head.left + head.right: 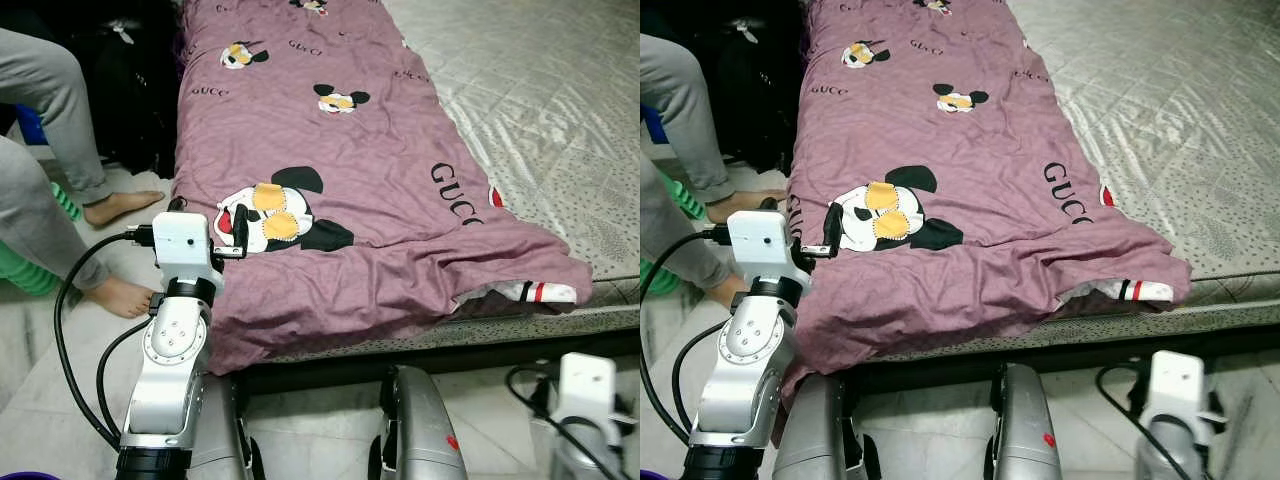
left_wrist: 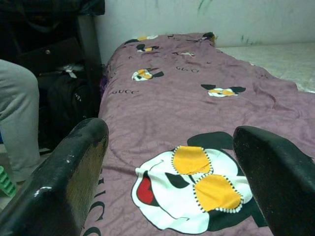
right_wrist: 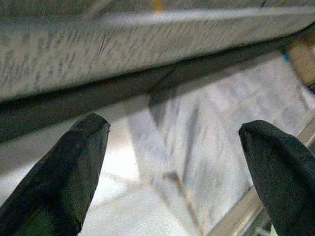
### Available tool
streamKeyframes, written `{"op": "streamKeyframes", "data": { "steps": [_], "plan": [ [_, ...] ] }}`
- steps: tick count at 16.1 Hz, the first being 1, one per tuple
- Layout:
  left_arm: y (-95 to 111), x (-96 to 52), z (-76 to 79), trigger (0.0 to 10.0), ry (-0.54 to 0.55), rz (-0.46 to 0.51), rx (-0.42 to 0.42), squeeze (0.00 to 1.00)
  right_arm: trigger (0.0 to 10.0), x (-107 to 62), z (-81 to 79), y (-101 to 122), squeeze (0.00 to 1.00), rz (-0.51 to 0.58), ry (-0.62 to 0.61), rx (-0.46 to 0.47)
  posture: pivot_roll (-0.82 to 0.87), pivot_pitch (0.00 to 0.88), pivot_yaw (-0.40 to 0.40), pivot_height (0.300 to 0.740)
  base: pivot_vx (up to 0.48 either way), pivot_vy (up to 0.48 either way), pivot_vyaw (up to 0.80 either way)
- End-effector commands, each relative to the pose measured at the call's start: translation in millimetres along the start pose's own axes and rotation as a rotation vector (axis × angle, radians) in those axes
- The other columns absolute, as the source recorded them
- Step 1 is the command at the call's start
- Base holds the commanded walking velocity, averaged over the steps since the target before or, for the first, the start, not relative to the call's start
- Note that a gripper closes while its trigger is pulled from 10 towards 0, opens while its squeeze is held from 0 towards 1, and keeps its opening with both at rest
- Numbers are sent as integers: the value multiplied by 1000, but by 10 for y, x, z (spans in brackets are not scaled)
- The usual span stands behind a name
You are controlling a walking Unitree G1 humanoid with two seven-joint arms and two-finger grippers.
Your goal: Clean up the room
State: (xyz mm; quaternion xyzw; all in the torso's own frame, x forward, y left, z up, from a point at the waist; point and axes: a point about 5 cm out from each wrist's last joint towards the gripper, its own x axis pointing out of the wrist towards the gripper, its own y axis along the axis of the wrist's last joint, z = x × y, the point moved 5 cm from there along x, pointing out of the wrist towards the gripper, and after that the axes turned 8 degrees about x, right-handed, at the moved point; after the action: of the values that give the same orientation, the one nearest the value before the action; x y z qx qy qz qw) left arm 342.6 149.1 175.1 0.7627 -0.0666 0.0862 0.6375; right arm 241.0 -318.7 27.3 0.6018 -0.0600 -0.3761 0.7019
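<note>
Blanket spread along the mattress's left edge, both grippers empty

Purple blanket [image 1: 330, 160] with cartoon mouse prints lay lengthwise over the left side of the mattress [image 1: 540, 90], its near end bunched at the mattress's front edge and hanging over the left side. The left gripper [image 1: 232, 238] was raised at the blanket's near left corner, just over the large mouse print [image 1: 275, 212], fingers [image 2: 64, 182] apart with nothing between them. The right gripper [image 3: 172, 167] was low beside the mattress's front edge above the tiled floor [image 3: 197, 162], its fingers [image 3: 64, 172] spread wide and empty. A person's bare feet [image 1: 120, 205] stood on the floor by the mattress's left side.
</note>
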Motion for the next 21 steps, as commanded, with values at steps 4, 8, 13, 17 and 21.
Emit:
{"op": "streamKeyframes", "data": {
  "steps": [4, 8, 13, 17, 21],
  "plan": [
    [-24, 0, -44, 10000, 20, 0, 10, 0, 10000, -166, 127, 1379, 0, 499, -39, 13, -69, 141, 9, 564, 0, 0, 0],
    [15, 23, 12, 10000, 14, 11, -1, 0, 10000, -254, -312, 1916, 0, 627, 91, 103, -56, 138, 7, 564, 0, 0, 0],
    [30, -5, 81, 10000, -4, 12, -20, 0, 10000, -161, -1518, 1417, 0, 347, 514, 180, 0, 155, -22, 564, 0, 0, 0],
    [-6, -104, 47, 10000, 6, -7, -20, 0, 10000, 89, -1743, 989, 0, 15, 508, 355, 25, 163, -38, 564, 0, 0, 0],
    [-40, -106, 74, 10000, -1, -26, -27, 0, 10000, 299, -1481, 366, 0, -262, 364, 400, 14, 164, -31, 564, 0, 0, 0]
  ]
}}
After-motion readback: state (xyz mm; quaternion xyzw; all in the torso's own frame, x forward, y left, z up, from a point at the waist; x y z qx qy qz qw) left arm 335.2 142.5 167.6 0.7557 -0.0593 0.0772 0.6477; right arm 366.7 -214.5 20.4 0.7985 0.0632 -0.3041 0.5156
